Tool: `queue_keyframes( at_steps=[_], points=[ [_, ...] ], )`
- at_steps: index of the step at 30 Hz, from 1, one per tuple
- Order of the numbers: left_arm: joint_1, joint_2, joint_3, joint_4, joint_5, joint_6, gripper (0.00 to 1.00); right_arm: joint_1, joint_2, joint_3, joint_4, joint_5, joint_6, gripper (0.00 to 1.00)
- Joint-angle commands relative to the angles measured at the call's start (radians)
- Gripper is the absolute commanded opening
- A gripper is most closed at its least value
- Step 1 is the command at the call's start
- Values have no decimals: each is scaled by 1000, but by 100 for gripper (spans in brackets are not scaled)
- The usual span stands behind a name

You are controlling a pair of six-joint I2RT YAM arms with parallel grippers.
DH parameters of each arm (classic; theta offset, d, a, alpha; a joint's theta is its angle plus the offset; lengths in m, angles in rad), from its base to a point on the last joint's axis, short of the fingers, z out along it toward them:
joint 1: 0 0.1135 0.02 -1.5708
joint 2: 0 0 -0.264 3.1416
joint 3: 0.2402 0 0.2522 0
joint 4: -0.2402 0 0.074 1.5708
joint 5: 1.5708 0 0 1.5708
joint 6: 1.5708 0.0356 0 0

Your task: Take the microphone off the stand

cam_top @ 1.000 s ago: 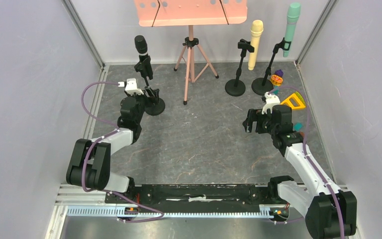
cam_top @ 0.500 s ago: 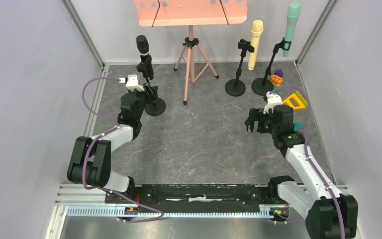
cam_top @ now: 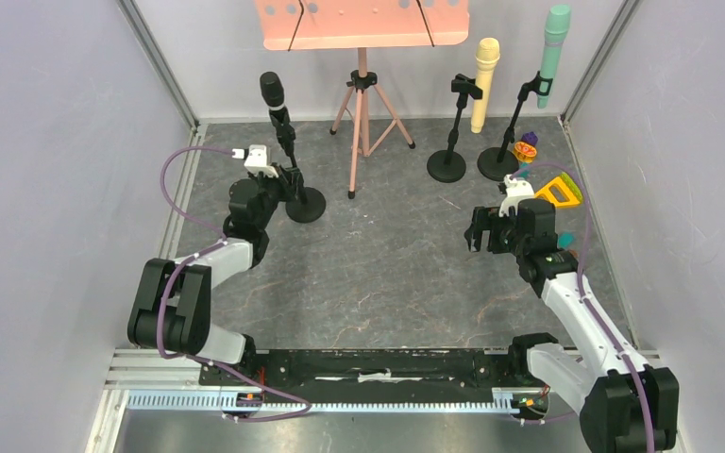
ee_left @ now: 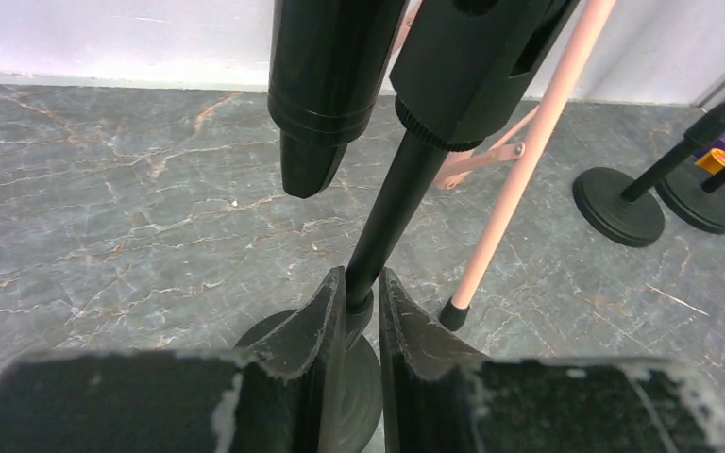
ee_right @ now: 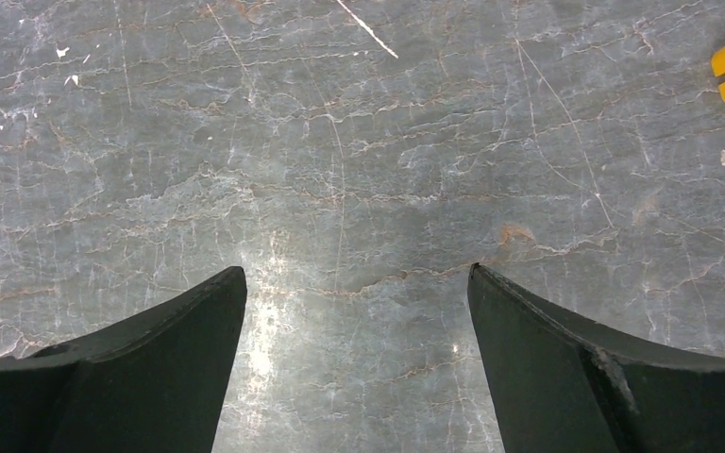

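Note:
The black microphone (cam_top: 272, 92) sits in the clip of its black stand (cam_top: 307, 205) at the back left. My left gripper (cam_top: 290, 181) is shut on the stand's thin pole, around the middle, well above the round base. In the left wrist view the pole (ee_left: 398, 203) rises from between my fingertips (ee_left: 362, 283). The microphone's tail (ee_left: 326, 85) hangs above, beside the clip (ee_left: 472, 66). My right gripper (cam_top: 477, 231) hovers open over bare floor at the right, with nothing between its fingers (ee_right: 357, 274).
A pink music stand (cam_top: 362, 104) on a tripod stands at the back centre. A yellow microphone (cam_top: 484, 80) and a green microphone (cam_top: 555, 52) rest on black stands at the back right. Small coloured toys (cam_top: 557, 193) lie near the right arm.
My left gripper has closed onto the stand's pole. The stand and its microphone have shifted slightly to the right. The right arm has barely moved.

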Motion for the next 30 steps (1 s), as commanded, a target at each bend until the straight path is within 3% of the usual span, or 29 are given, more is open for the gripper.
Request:
queue_keyframes(
  at_steps=[1,6,7,9,17,26,28,30],
  points=[
    [-4,-4,-9,65,116,11,22,2,6,26,34,-24,18,93],
    [-4,-17,-38,98,136,6,20,2,14,20,39,-33,27,93],
    [-4,-16,-40,96,136,5,22,2,16,18,40,-34,28,93],
    [-4,-9,-43,100,122,3,44,2,19,16,40,-35,34,93],
    [-4,26,-11,120,59,-14,53,0,21,13,42,-27,31,93],
    [-5,85,63,114,59,-3,43,1,38,8,45,-30,31,93],
    [-4,91,63,112,80,-3,36,2,37,3,47,-30,33,93],
    [-4,94,62,102,128,0,22,1,38,-3,53,-31,34,93]
  ],
)
